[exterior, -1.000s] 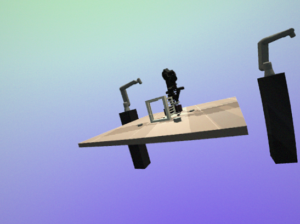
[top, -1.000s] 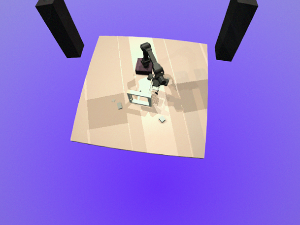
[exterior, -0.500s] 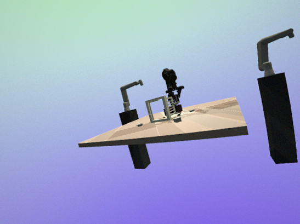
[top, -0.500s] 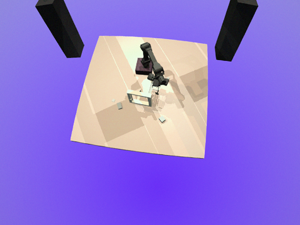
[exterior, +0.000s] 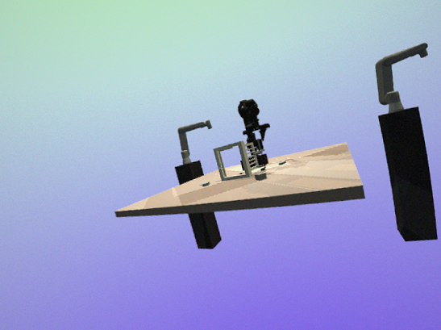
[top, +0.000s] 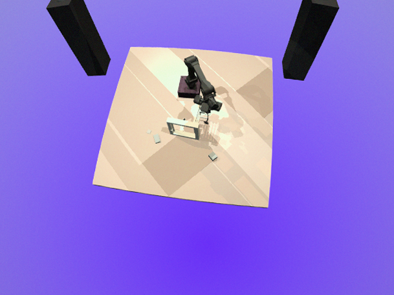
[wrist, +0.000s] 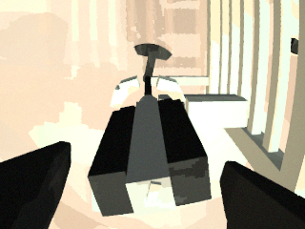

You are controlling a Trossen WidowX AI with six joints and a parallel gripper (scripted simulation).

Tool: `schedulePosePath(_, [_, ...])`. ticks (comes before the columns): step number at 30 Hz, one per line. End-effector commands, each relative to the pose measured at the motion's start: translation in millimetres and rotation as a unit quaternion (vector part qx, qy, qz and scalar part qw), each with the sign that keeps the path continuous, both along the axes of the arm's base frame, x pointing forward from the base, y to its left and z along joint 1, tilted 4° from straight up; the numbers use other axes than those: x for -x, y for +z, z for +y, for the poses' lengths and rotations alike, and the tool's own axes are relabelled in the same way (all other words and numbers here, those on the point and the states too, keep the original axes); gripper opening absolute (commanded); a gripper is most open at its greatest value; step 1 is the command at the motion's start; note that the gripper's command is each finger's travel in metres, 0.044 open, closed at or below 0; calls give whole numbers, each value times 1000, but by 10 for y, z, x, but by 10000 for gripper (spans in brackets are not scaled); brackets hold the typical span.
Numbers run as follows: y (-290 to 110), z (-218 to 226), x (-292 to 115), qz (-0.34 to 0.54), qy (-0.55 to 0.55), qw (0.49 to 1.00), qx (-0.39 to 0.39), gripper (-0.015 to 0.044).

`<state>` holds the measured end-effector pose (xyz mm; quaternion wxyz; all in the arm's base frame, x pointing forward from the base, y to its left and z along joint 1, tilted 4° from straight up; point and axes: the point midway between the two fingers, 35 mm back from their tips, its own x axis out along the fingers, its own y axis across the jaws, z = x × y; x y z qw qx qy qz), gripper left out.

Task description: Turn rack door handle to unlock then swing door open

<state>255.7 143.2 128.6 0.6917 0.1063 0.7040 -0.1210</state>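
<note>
The grey rack frame [top: 183,122] [exterior: 246,163] stands upright on the table. Its pale barred door [top: 197,118] [wrist: 257,86] stands open, roughly square to the frame, on the arm's side. The handle [wrist: 151,138] has a grey core between two black side pieces, which stand apart from the core's centre line. A thin dark stem and a dark rounded plate [wrist: 152,51] lie beyond it. My gripper [wrist: 148,163] [top: 207,109] [exterior: 257,145] is open around the handle. Its two black fingers show a gap on each side of it. The exact turn of the handle cannot be read.
Small grey blocks lie on the table [top: 130,150]: one [top: 156,138] and a smaller one [top: 148,131] left of the frame, and one [top: 212,156] to its front right. Door bars stand close to the gripper's right in the wrist view. Two dark pillars stand beyond the table.
</note>
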Motion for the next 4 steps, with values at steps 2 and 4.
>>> schedulePosePath(2, [56, -2, 0, 0, -2, 1000, 2, 294])
schedulePosePath(4, [81, -1, 0, 0, -2, 1000, 2, 294])
